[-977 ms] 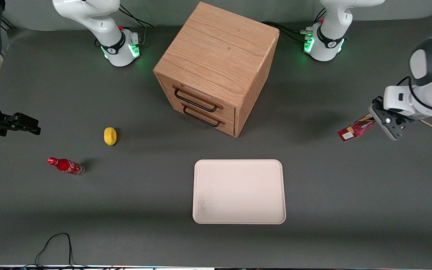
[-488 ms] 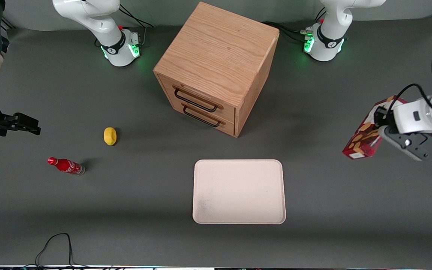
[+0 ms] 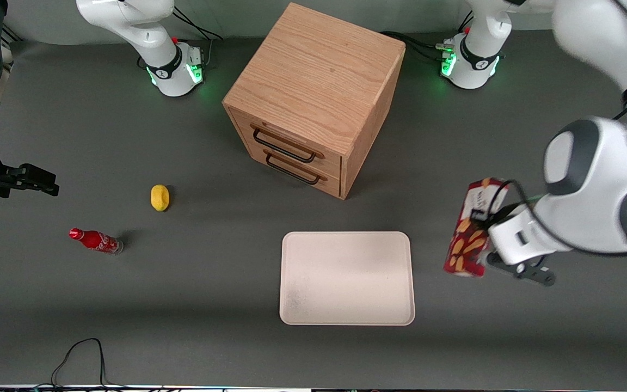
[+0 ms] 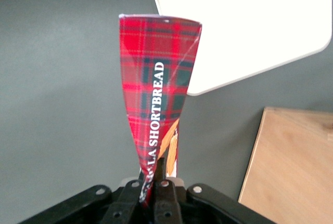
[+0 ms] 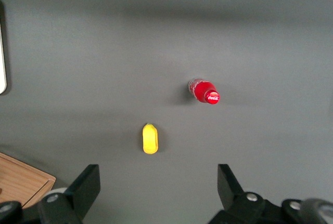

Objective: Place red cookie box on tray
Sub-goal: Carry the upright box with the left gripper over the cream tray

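The red cookie box, tartan red with cookie pictures, hangs in the air, pinched at one end by my gripper, which is shut on it. The box is beside the tray, apart from its rim, toward the working arm's end of the table. In the left wrist view the box juts out from the shut gripper, its free end overlapping a corner of the pale cream tray. The tray holds nothing.
A wooden two-drawer cabinet stands farther from the front camera than the tray, and shows in the left wrist view too. A yellow lemon and a small red soda bottle lie toward the parked arm's end.
My gripper has carried the box nearer to the front camera and toward the tray. The box has swung from a slant to pointing more nearly front to back.
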Tool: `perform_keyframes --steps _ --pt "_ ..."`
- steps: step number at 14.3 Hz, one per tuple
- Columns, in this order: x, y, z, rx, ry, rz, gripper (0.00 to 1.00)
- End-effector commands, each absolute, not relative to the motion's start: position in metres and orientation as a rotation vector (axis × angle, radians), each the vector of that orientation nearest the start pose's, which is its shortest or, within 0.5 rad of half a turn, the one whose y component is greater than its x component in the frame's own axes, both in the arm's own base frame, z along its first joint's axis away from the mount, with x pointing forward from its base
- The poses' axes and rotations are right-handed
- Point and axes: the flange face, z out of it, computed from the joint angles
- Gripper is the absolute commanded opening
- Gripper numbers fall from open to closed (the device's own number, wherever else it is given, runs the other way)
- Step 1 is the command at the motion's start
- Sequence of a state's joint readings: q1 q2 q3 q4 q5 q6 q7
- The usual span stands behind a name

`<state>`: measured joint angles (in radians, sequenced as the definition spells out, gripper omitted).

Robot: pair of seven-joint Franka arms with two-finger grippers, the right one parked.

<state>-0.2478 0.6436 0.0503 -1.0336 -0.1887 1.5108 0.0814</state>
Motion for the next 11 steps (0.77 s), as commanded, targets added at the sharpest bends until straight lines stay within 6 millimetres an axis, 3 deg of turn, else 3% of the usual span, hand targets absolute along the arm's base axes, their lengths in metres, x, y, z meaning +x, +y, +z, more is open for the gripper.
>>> perform_keyframes --steps 1,7,11 --pt "0.72 -0.202 0.434 -3.263 0.345 0.178 0.0" --pt "0.74 -0.252 0.325 -3.264 0.132 0.077 0.0" --pt "0.731 -0.279 0.287 -3.248 0.036 0.127 0.0"
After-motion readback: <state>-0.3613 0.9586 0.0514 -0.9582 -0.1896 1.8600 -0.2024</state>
